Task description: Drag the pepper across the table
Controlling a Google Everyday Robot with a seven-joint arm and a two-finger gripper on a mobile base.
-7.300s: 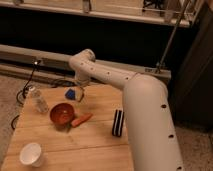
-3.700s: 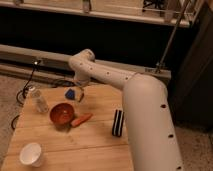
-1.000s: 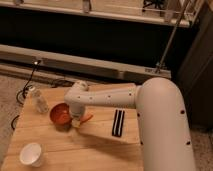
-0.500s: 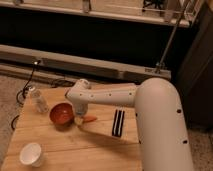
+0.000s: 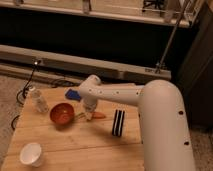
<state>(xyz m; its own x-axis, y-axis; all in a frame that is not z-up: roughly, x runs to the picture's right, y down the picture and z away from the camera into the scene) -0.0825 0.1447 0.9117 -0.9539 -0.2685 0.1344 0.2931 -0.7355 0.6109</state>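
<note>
While the single white arm (image 5: 150, 105) bends down over the table (image 5: 75, 145), its gripper (image 5: 89, 114) sits low on the boards just right of the red bowl (image 5: 62, 113), with its fingers drawn together on the pepper (image 5: 99, 115).

Counted out, the tabletop carries one of each thing:
- one pepper
- one red bowl
- one white cup (image 5: 31, 153) near the front left corner
- one clear bottle (image 5: 39, 100) at the left edge
- one blue object (image 5: 73, 94) at the back, partly behind the arm
- one black-and-white striped block (image 5: 118, 123), right of the pepper and apart from it

The pepper is slim and orange-red. It lies flat and roughly crosswise between the bowl and the striped block. Its narrow end sticks out to the right of the gripper, and its other end pokes out to the left of the fingers.
</note>
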